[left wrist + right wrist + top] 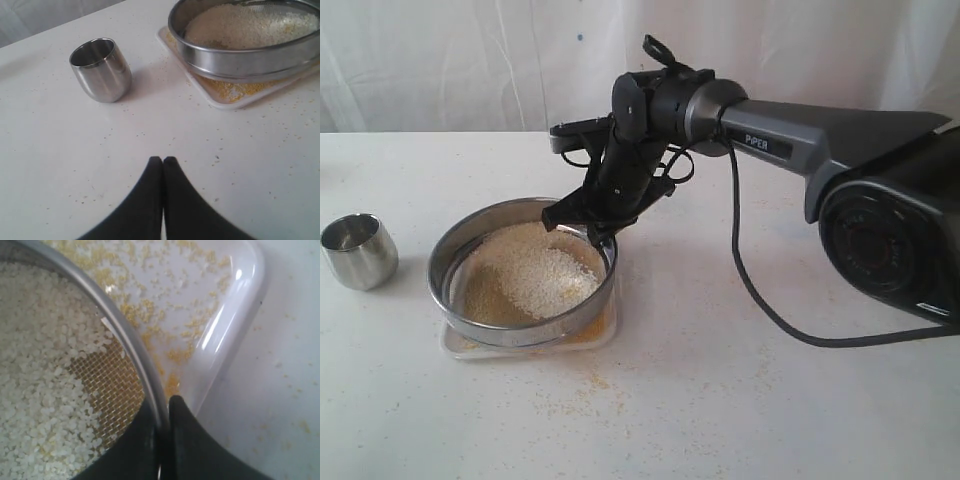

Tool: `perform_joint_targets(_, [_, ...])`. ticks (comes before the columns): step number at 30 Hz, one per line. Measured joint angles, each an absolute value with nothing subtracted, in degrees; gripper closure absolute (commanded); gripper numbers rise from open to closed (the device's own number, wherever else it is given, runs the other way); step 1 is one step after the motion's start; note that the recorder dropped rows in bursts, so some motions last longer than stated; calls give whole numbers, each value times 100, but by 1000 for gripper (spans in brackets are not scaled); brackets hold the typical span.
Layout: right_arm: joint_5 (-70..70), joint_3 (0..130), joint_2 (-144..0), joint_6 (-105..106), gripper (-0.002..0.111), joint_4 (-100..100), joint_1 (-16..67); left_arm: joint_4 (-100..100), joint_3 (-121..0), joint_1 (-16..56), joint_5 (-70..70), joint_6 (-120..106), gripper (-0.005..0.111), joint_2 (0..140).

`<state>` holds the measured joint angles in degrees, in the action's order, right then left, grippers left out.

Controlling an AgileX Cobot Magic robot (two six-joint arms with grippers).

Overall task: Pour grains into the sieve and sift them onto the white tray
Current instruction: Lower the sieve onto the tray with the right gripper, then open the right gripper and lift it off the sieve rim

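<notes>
My right gripper [165, 402] pinches the sieve [523, 334] by its rim, one finger inside and one outside. The sieve sits over the white tray [247, 295] with pale grains [535, 270] heaped on its mesh (yellow meal lies on the tray below). My left gripper [163, 162] is closed on nothing, above the table near the cup [100, 70].

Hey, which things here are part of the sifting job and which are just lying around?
In the job: sieve, grains in it, white tray under it, right gripper shut on the sieve's rim.
Lying about: steel cup standing apart from the tray, stray grains on the table, left gripper shut, empty.
</notes>
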<state>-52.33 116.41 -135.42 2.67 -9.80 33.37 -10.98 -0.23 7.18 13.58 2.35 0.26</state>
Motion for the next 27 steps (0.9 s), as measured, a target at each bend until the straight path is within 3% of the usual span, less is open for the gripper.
perform_joint_targets(6, [-5257, 11638, -13645, 267, 104, -958, 3337, -1098, -23, 718, 1358, 235, 107, 26])
perform_joint_targets(12, [-5187, 11638, -13645, 257, 65, -1028, 3326, -1098, -23, 718, 1358, 235, 107, 26])
perform_joint_targets(15, [-5174, 11638, -13633, 259, 55, -1037, 3315, -1098, -23, 718, 1358, 235, 107, 26])
perform_joint_targets(27, [-5187, 11589, -12530, 519, 54, -1057, 3305, -1098, -23, 718, 1358, 235, 107, 26])
